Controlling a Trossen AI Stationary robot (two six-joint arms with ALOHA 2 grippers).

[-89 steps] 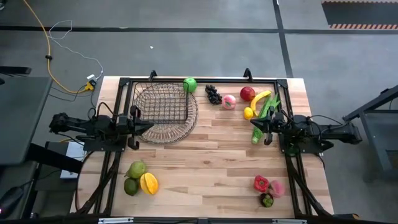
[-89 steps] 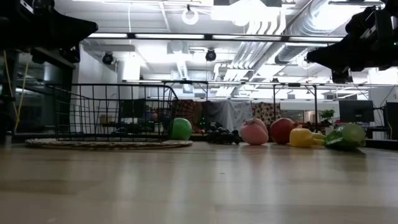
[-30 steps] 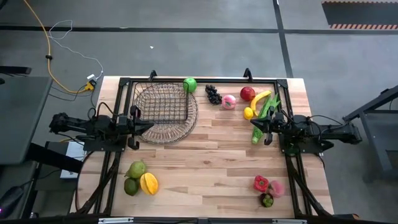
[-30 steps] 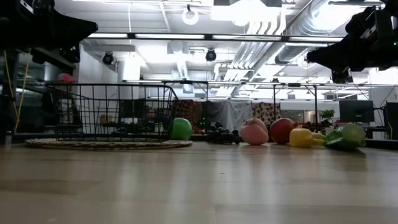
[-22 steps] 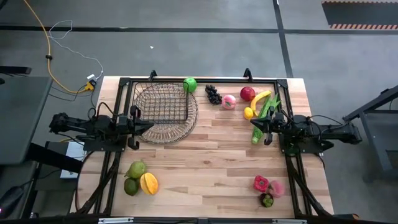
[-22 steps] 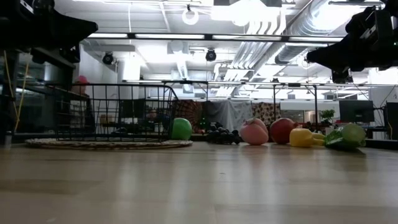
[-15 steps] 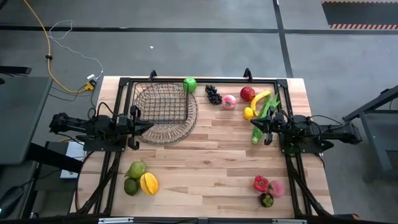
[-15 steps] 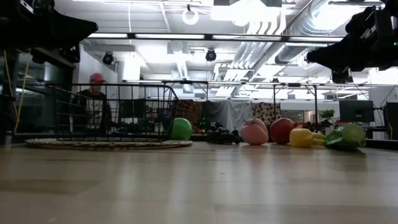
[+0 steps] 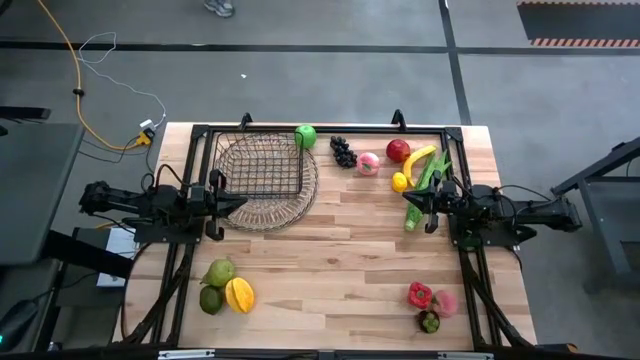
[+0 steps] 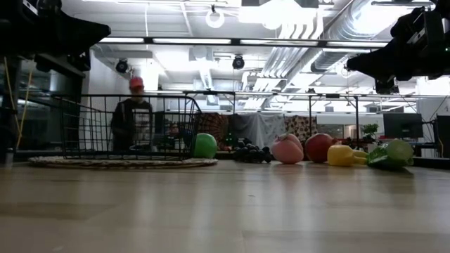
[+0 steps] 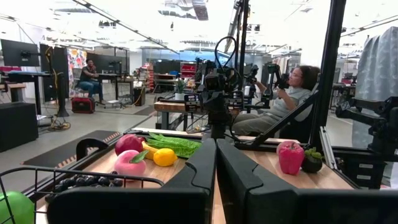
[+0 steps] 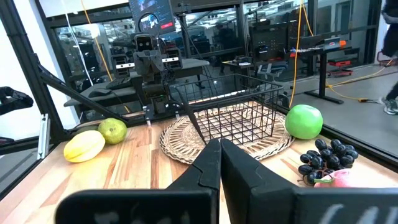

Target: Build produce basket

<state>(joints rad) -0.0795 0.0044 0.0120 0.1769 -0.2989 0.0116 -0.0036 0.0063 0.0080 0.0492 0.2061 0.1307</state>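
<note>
The dark wire basket (image 9: 265,178) stands on a round woven mat at the table's far left, with nothing in it. Produce lies in three groups: a green apple (image 9: 305,136), dark grapes (image 9: 343,152), a pink peach, red apple, yellow pieces and green leafy stalks (image 9: 432,172) along the far edge; green and yellow fruits (image 9: 226,288) near left; red, pink and dark pieces (image 9: 430,303) near right. My left gripper (image 9: 243,203) hovers shut at the basket's near left rim. My right gripper (image 9: 407,202) hovers shut near the leafy stalks.
A black metal frame (image 9: 320,128) runs along the table's far edge and both sides. The table's middle (image 9: 340,250) is bare wood. A person (image 10: 133,116) stands in the room beyond the basket; others sit at desks beyond the table.
Both arms have kept still. A person in the room behind has walked rightward behind the basket in the low view.
</note>
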